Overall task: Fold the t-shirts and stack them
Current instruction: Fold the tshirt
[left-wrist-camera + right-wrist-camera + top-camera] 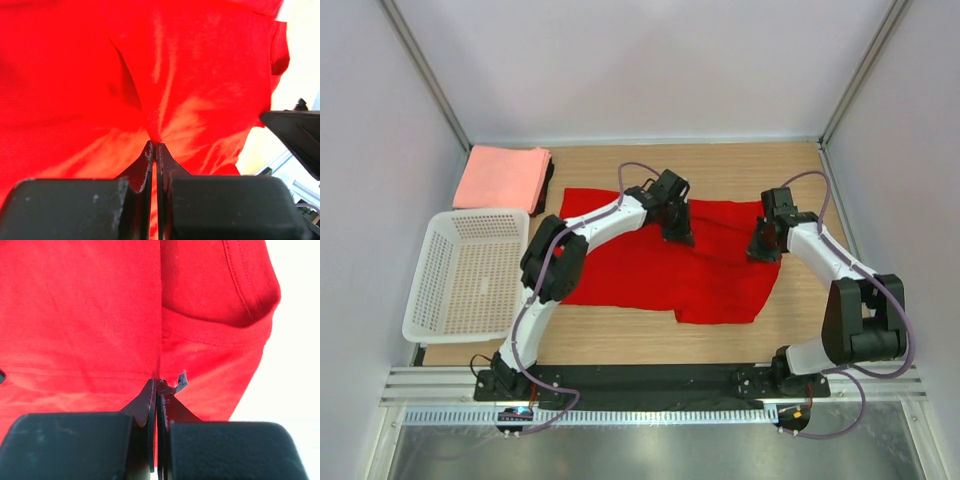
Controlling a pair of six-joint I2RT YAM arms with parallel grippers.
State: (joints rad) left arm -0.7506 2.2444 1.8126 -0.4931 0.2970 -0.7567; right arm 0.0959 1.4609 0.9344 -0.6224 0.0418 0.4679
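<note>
A bright red t-shirt (pixel 670 265) lies spread over the middle of the wooden table, rumpled along its far edge. My left gripper (pixel 678 236) is shut on a pinched fold of the red t-shirt (pixel 165 90) near its far middle. My right gripper (pixel 763 250) is shut on the red t-shirt (pixel 100 315) at its right edge, by a sleeve hem. A folded salmon-pink t-shirt (pixel 502 177) rests at the far left on a dark folded t-shirt (pixel 547 182), of which only an edge shows.
A white plastic mesh basket (pixel 442 275) stands at the left, in front of the folded stack. Grey walls close the table on three sides. Bare wood (pixel 740 170) shows behind the red shirt and along the near edge.
</note>
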